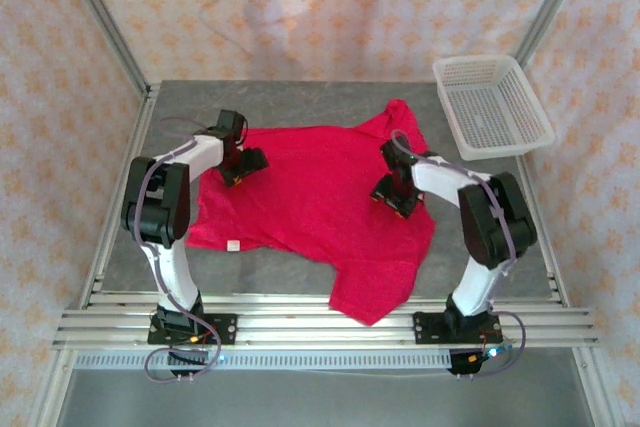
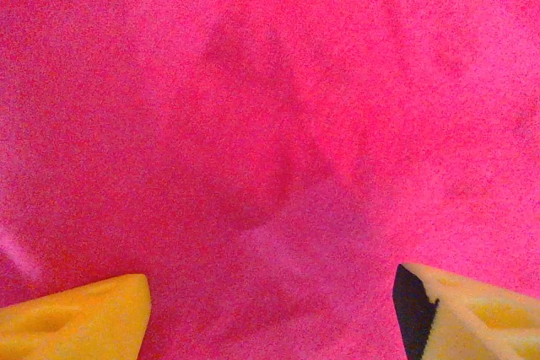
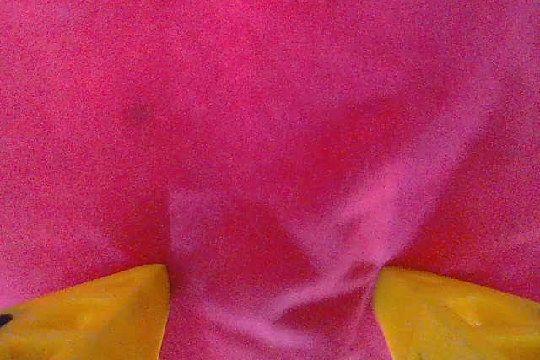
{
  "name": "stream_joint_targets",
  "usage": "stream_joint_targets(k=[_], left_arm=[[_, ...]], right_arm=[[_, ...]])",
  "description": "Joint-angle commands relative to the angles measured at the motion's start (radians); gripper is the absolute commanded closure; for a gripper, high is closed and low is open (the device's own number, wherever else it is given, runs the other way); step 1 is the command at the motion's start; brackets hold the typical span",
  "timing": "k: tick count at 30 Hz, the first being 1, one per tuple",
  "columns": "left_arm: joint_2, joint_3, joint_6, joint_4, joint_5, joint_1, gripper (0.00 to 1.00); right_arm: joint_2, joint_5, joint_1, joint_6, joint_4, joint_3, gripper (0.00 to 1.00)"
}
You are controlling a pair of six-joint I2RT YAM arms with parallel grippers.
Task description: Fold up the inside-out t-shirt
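The inside-out t-shirt [image 1: 310,197], plain bright red, lies spread on the grey table [image 1: 300,95]. One sleeve points to the far right and another part reaches the near edge. A small pale tag [image 1: 232,244] shows at its near left hem. My left gripper [image 1: 240,169] hovers low over the shirt's left part; in the left wrist view its yellow fingers [image 2: 76,319] stand wide apart over flat cloth, so this gripper [image 2: 270,326] is open. My right gripper [image 1: 395,197] is over the shirt's right part, open [image 3: 270,318], with a raised wrinkle of cloth [image 3: 337,284] lying between its fingers.
A white mesh basket [image 1: 492,105] stands at the table's far right corner. Bare grey table runs along the back and left of the shirt. Aluminium rails [image 1: 320,325] cross the near edge by the arm bases, and patterned walls enclose the space.
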Motion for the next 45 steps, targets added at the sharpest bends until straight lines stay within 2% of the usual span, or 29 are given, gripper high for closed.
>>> stream_joint_targets(k=[1,3,7,10,12,13,15,16,19,25,29,32,35,38,41,45], left_arm=[[-0.043,-0.112,0.002,0.006,-0.014,0.002,0.23],[-0.084,-0.209,-0.029,0.059,0.012,-0.002,0.24],[-0.143,-0.445,-0.178,0.256,0.1,-0.064,0.25],[-0.155,-0.566,-0.355,0.442,0.129,-0.232,0.28],[-0.142,-0.57,-0.468,0.535,0.114,-0.403,0.29],[-0.131,-0.548,-0.501,0.566,0.114,-0.479,0.29],[-0.093,-0.449,-0.53,0.574,0.114,-0.623,0.29],[-0.078,-0.403,-0.523,0.567,0.118,-0.667,0.29],[-0.072,-0.292,-0.479,0.504,0.116,-0.718,0.29],[-0.179,-0.245,-0.398,0.422,0.136,-0.625,0.29],[-0.239,-0.17,-0.287,0.267,0.117,-0.517,0.31],[-0.23,-0.074,-0.209,0.172,0.13,-0.417,0.32],[-0.155,0.074,-0.142,0.085,0.128,-0.358,0.33],[-0.038,0.209,-0.116,0.069,0.139,-0.348,0.34],[0.101,0.285,-0.139,0.11,0.199,-0.348,0.39],[0.208,0.3,-0.155,0.148,0.209,-0.347,0.41]], right_arm=[[0.202,0.009,0.0,0.002,0.116,0.166,0.34],[0.347,0.024,0.0,-0.031,0.05,0.352,0.35],[0.674,0.002,0.006,-0.073,-0.139,0.877,0.37],[0.92,-0.064,0.025,-0.081,-0.257,1.341,0.37],[1.052,-0.12,0.037,-0.088,-0.303,1.643,0.37],[1.072,-0.141,0.04,-0.087,-0.292,1.707,0.36],[1.02,-0.175,0.038,-0.091,-0.216,1.675,0.33],[0.975,-0.168,0.038,-0.109,-0.199,1.634,0.31],[0.823,-0.104,0.032,-0.203,-0.229,1.522,0.27],[0.627,0.087,-0.003,-0.327,-0.443,1.449,0.27],[0.496,0.161,-0.012,-0.356,-0.486,1.296,0.28],[0.399,0.217,-0.019,-0.359,-0.455,1.109,0.37],[0.316,0.218,-0.042,-0.34,-0.349,0.9,0.56],[0.282,0.164,-0.066,-0.31,-0.238,0.77,0.71],[0.306,0.124,-0.075,-0.296,-0.177,0.737,0.73],[0.393,0.082,-0.074,-0.272,-0.145,0.767,0.74]])
